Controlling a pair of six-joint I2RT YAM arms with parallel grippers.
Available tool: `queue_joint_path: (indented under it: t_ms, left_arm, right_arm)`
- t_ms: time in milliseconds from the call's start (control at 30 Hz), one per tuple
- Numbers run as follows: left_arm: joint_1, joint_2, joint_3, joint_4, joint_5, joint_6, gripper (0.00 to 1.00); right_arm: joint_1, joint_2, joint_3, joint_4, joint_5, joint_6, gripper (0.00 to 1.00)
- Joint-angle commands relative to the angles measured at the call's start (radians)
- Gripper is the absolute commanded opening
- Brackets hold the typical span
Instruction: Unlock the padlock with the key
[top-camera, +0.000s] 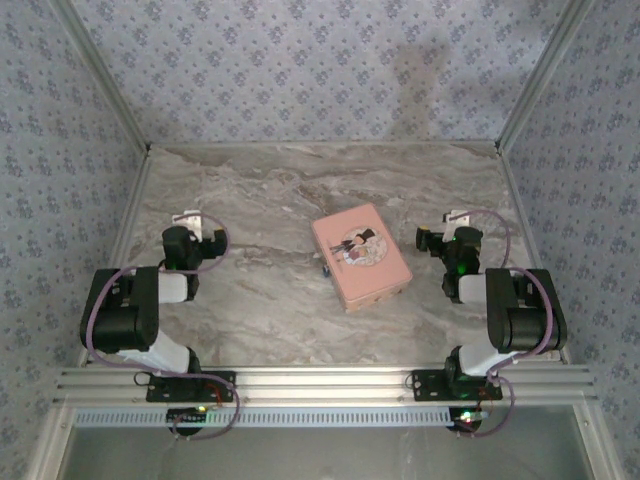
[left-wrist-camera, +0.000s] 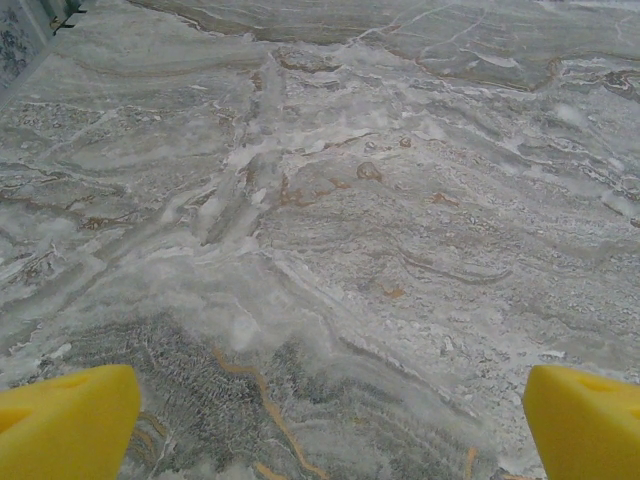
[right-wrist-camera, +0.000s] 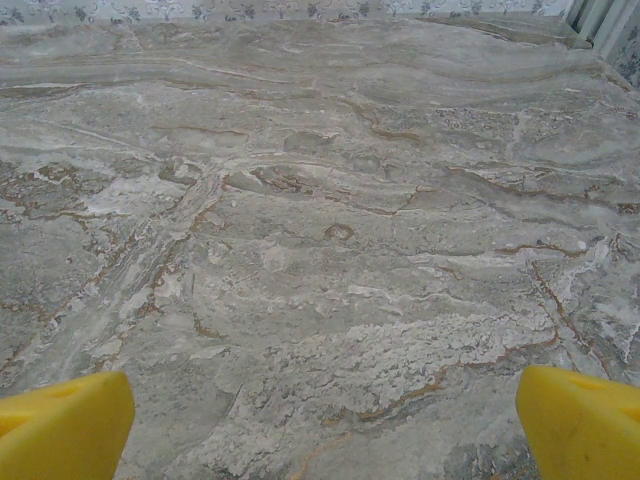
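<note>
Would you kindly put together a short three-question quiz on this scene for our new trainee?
1. Multiple choice: the pink tin lies A) near the middle of the table, B) in the far left corner, C) on the near rail.
2. True or false: the left hand is open over bare marble.
3. Fill in: the fingertips of the right hand are coloured ____.
Key: 1 A; 2 true; 3 yellow.

Table (top-camera: 260, 190): grey marble, rust-brown veins. Walls (top-camera: 300, 70), 12 o'clock: pale blue-grey floral print. Tin (top-camera: 361, 256), centre: pink, cartoon couple motif. Arms (top-camera: 125, 315), 8 and 4 o'clock: black, white segments. Pads (left-wrist-camera: 65, 425): yellow.
</note>
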Motion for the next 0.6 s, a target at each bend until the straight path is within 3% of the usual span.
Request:
queue_joint_path:
  t_ms: [0, 67, 133, 333, 400, 467, 533, 567]
  left_arm:
    - [0.007, -0.009, 0.012, 0.022, 0.023, 0.004, 0.98]
    - [0.006, -0.012, 0.021, 0.009, -0.021, -0.009, 0.98]
    - [0.006, -0.054, 0.067, -0.107, -0.062, -0.027, 0.98]
    - [0.0, -0.172, 0.222, -0.428, -0.044, -0.056, 0.98]
    - [0.013, -0.206, 0.253, -0.476, 0.05, -0.143, 0.98]
    - [0.038, -0.203, 0.322, -0.603, 0.09, -0.365, 0.98]
    - [0.074, -0.138, 0.429, -0.708, 0.328, -0.438, 0.98]
    - [0.073, -0.101, 0.482, -0.761, 0.398, -0.452, 0.95]
  right_arm:
    - [-0.004, -0.005, 0.019, -0.016, -0.005, -0.011, 1.0]
    - [-0.005, -0.016, 0.025, -0.032, 0.003, -0.004, 1.0]
    - [-0.004, -0.091, 0.061, -0.152, -0.001, -0.01, 1.0]
    - [-0.003, -0.342, 0.12, -0.4, 0.043, 0.071, 1.0]
    - [-0.004, -0.427, 0.148, -0.495, 0.045, 0.127, 1.0]
    - [-0.01, -0.51, 0.18, -0.612, 0.027, 0.256, 1.0]
    - [-0.029, -0.593, 0.239, -0.877, 0.06, 0.534, 1.0]
    - [-0.044, -0.61, 0.244, -0.931, -0.01, 0.586, 1.0]
